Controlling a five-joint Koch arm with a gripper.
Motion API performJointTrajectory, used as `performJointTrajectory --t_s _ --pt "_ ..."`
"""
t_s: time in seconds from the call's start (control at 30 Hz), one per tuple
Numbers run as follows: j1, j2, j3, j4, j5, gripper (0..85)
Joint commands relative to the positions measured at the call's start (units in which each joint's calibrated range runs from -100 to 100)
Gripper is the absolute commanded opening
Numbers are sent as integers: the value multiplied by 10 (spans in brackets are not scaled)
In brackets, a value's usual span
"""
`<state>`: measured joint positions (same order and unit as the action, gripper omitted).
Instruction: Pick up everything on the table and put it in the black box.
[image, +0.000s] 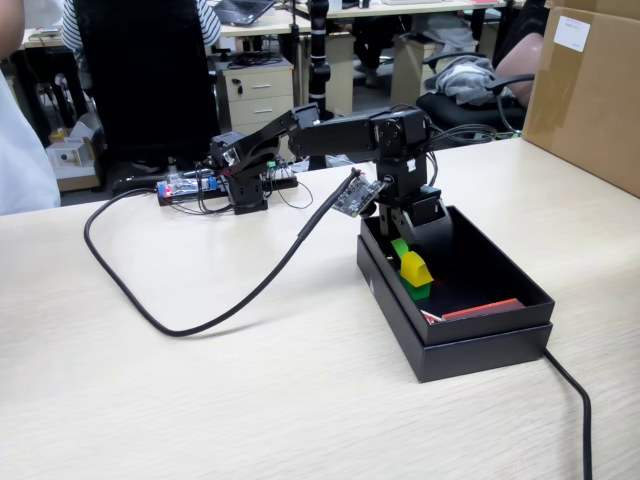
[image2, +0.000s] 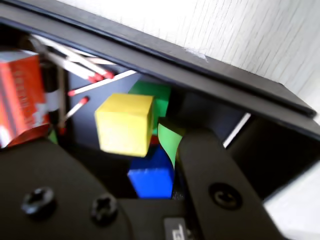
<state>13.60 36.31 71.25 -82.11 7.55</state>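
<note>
The black box (image: 470, 345) stands on the pale wood table (image: 250, 400), right of centre in the fixed view. My gripper (image: 398, 240) hangs inside its far end, open. A yellow cube (image: 414, 268) sits on a green cube (image: 420, 291) just below it. In the wrist view the yellow cube (image2: 125, 124) lies between my jaws, close to the green-padded right finger (image2: 169, 142) and apart from the left jaw. Under it are a blue cube (image2: 150, 176), a green cube (image2: 156, 97) and a sliver of red. The box rim (image2: 200, 70) runs across above my gripper (image2: 110, 142).
A red matchbox (image2: 20, 100) and loose matches (image2: 85, 75) lie in the box, with a red-edged strip (image: 480, 308) at its near end. A thick black cable (image: 200, 320) curves over the table's left. A brown carton (image: 590, 90) stands at the back right.
</note>
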Motion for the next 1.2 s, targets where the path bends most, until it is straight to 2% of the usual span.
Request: performJointTrajectory --t_s 0.0,0.2,0.27,0.3,0.4,0.63,0.7,0.83,1.0,1.17 --pt "-11 -169 24 -15 -10 469" --pt "-55 -372 -38 -13 -42 493" --pt "-71 -457 -136 4 -48 496" --pt "-87 -540 -246 53 -50 495" --pt "-101 -637 -394 132 -49 493" --pt "-99 -850 -759 340 -39 493" --pt "-96 -945 -921 428 -30 495" --pt "-99 -1044 -1055 504 -31 495" --pt "-105 -1105 -1136 510 -33 501" --pt "-116 -1176 -1237 589 -45 493"
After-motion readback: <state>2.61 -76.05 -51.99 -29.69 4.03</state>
